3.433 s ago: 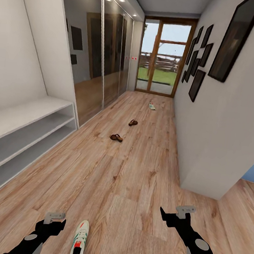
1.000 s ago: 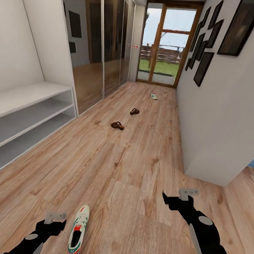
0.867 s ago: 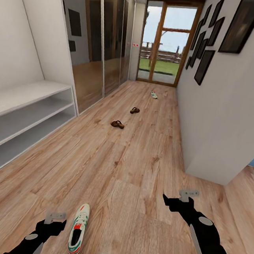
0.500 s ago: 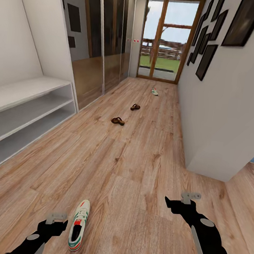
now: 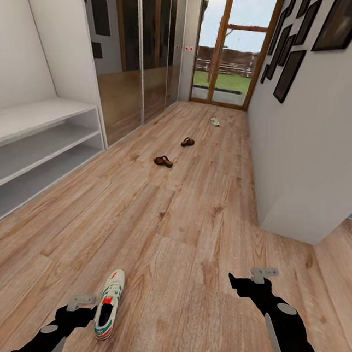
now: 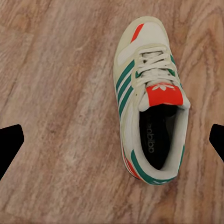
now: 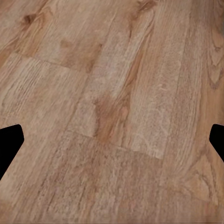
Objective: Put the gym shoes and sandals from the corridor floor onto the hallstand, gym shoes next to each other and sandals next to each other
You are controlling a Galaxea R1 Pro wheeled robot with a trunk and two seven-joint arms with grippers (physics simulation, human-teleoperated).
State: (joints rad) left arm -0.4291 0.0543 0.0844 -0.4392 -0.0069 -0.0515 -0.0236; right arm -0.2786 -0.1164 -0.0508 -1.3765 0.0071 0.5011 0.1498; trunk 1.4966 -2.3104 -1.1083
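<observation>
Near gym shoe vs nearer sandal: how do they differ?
The near gym shoe is cream with green stripes and laced; the nearer sandal is dark brown. The gym shoe lies beside the left gripper; the sandal lies far down the corridor floor. Both are on the floor, not the hallstand.

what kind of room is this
Most likely a home hallway or entry corridor: a long, narrow wood-plank floor leads to a glass door onto a garden. A pale shoe rack stands at the left, and picture frames hang on the right wall.
</observation>
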